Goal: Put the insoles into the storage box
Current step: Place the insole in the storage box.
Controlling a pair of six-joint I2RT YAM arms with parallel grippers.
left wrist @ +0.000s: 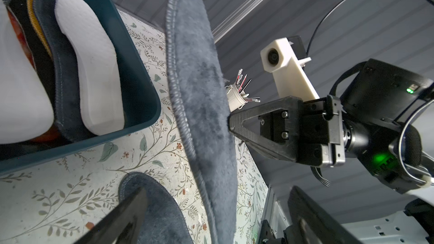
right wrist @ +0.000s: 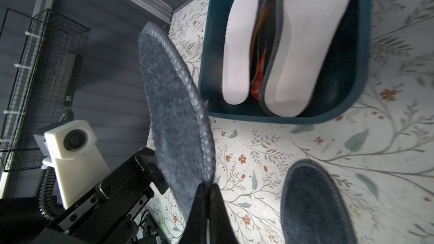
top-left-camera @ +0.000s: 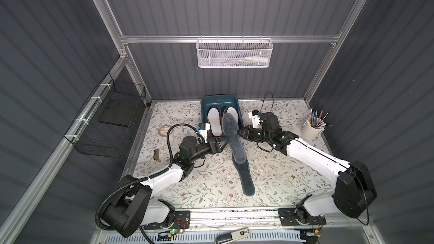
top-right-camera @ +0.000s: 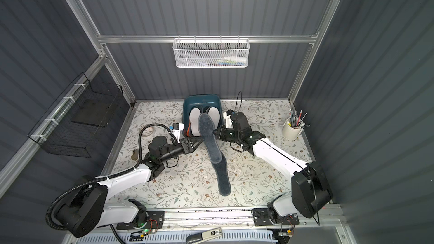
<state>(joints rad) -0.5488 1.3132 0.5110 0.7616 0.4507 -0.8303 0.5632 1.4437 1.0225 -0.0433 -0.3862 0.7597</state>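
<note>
My right hand (top-left-camera: 239,133) is closed on the long edge of a fuzzy grey-blue insole (top-left-camera: 231,134), about at its middle. The insole is held roughly flat, lifted off the table (top-left-camera: 293,179). My left hand (top-left-camera: 224,142) waits at the other long edge of the same insole with its fingers spread wide. In the left wrist view the insole passes between them, and I cannot see that either finger touches it. Its lower end is cut off there by the frame.

A second grey-blue insole (top-left-camera: 246,179) lies flat on the table, behind both hands. In both top views its front end goes under the held one, so I cannot tell whether the two touch.

The storage box (top-left-camera: 219,98) is just ahead of both hands, with its near rim close to my left hand. Two white insoles (top-left-camera: 215,120) lie on top inside. The wrist views show an orange-yellow edge (left wrist: 31,3) and a red-orange piece (right wrist: 257,88) squeezed between dark ones. How many lie below is hidden. The far part of the box is bare.

Outward from my right hand the table is open as far as the pencil cup (top-left-camera: 311,130). In the left wrist view the held insole half covers this cup.
</note>
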